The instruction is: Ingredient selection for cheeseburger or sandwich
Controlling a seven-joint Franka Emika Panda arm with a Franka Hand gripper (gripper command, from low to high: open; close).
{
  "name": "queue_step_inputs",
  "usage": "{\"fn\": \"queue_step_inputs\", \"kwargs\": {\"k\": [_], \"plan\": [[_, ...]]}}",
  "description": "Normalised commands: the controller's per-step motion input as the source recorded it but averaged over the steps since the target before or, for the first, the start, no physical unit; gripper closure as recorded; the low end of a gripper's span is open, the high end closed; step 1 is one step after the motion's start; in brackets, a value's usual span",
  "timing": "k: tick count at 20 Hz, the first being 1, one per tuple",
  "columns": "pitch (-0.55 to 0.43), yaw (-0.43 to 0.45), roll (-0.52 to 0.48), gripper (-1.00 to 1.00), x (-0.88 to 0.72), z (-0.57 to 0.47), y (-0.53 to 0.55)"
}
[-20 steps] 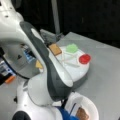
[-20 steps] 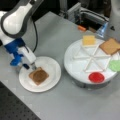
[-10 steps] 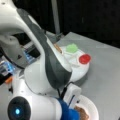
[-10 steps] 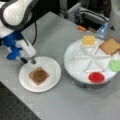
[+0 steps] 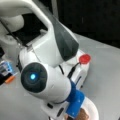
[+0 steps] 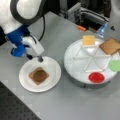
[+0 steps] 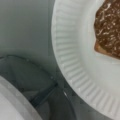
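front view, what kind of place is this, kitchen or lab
Most likely a robot lab bench, not a kitchen: a grey table, toy food in a white sectioned tray, a paper plate holding a toast and patty stack, with the arm's pincer at the plate's edge.

bare table [image 6: 62,105], tray [image 6: 75,75] beside plate [image 6: 53,75]

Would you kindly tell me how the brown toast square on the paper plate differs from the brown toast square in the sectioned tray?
The brown toast square on the white paper plate carries a dark brown round patty; the brown toast square in the white sectioned tray is bare. The plate one lies near the gripper; the tray one lies far off at the view's right. Both lie flat.
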Motion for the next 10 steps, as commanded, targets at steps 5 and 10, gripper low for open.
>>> {"fn": "queue_step_inputs", "kwargs": {"k": [5, 10], "plan": [[-0.156, -0.155, -0.581, -1.0, -0.6, 0.05, 0.52], [-0.218, -0.11, -0.485, -1.0, -0.57, -0.01, 0.32]]}}
